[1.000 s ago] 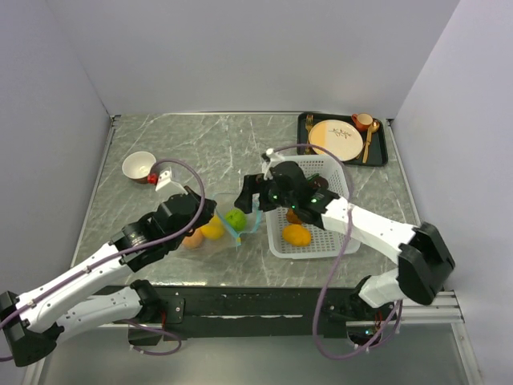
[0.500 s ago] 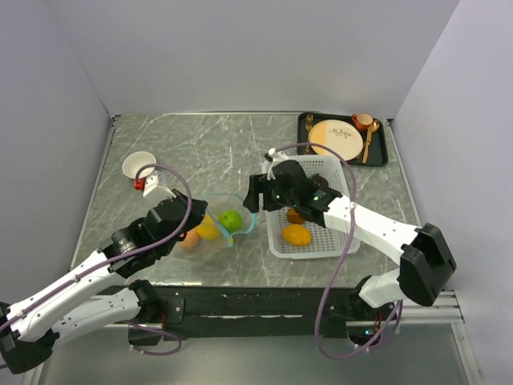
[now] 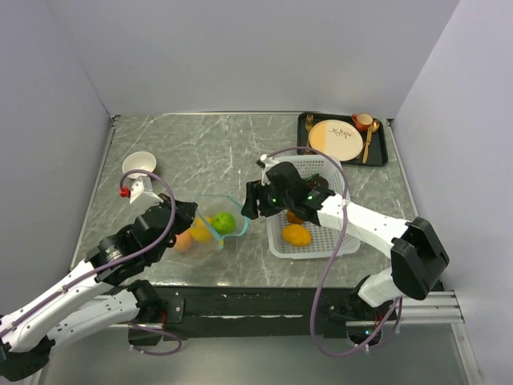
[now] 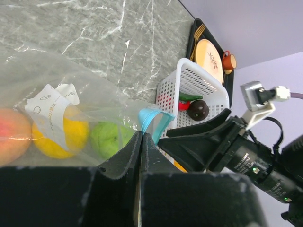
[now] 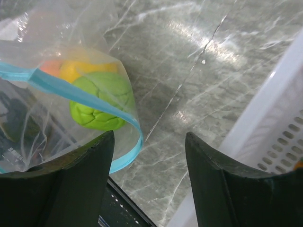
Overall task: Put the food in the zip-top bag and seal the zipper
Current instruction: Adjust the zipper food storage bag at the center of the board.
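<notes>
The clear zip-top bag lies left of the basket, its mouth bowed open toward the right. Inside it are a lime-green round, a yellow one and a peach one. My left gripper is shut on the blue zipper at the bag's rim. My right gripper stands open at the mouth; the zipper's loop curls just inside its left finger. An orange round, a brown round and peppers lie in the basket.
The white mesh basket stands right of the bag, under my right arm. A black tray holding a tan plate, cup and cutlery sits at the back right. A white bowl stands at the left.
My left arm drew back to the left with the zipper in its grip, and the bag's mouth bowed wider. My right gripper's jaws narrowed beside the mouth.
</notes>
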`<action>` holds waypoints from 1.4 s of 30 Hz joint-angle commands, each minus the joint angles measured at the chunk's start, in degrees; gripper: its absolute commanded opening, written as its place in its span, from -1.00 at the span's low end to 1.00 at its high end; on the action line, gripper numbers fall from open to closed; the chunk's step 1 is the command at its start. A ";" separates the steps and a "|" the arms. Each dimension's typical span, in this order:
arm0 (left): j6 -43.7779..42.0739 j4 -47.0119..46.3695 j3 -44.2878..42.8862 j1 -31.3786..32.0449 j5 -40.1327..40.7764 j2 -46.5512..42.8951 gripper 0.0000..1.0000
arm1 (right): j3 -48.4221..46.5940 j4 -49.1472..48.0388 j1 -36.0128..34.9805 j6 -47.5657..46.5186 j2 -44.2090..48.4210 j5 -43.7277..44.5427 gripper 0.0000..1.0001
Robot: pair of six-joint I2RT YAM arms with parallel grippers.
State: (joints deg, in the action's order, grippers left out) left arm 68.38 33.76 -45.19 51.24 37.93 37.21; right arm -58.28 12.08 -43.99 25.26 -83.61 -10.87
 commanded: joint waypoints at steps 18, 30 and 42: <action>-0.53 -1.68 0.19 0.26 1.26 0.93 -0.85 | -3.68 -6.97 -0.22 2.60 -4.11 -9.08 -0.76; 1.23 3.33 -3.41 0.17 3.81 4.03 -0.98 | -8.07 -18.49 -2.59 4.28 8.64 -10.04 -0.83; 0.44 4.91 -1.39 0.26 6.71 -14.72 -0.94 | -12.38 -14.54 -3.12 4.80 1.88 -8.28 -0.81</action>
State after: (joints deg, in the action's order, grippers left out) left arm 68.64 36.42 -45.28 51.27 42.09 22.06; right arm -67.94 -2.09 -46.63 29.63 -79.99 -19.14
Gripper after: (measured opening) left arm 0.036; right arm 0.095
